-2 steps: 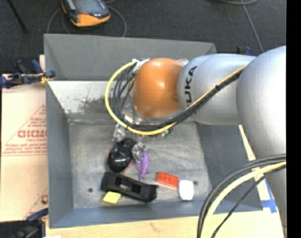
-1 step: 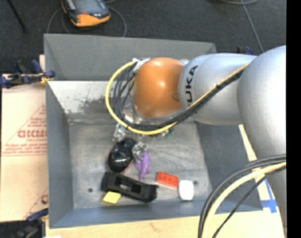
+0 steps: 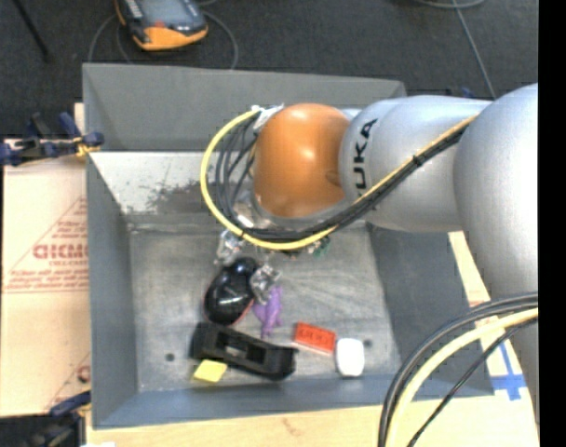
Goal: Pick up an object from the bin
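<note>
Orange wrist cover hides much of the tool; whether it is spread, I cannot tell. Black rounded lump lies just beside it, toward the bin's near-left corner.

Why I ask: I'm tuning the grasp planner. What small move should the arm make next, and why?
Probably shift a little to centre over the black rounded object: the gripper sits at its upper-right edge, with the purple piece crowding that side.

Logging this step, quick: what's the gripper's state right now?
Gripper: cannot be told whether open or closed. It is over a black rounded thing, next to a purple piece.
</note>
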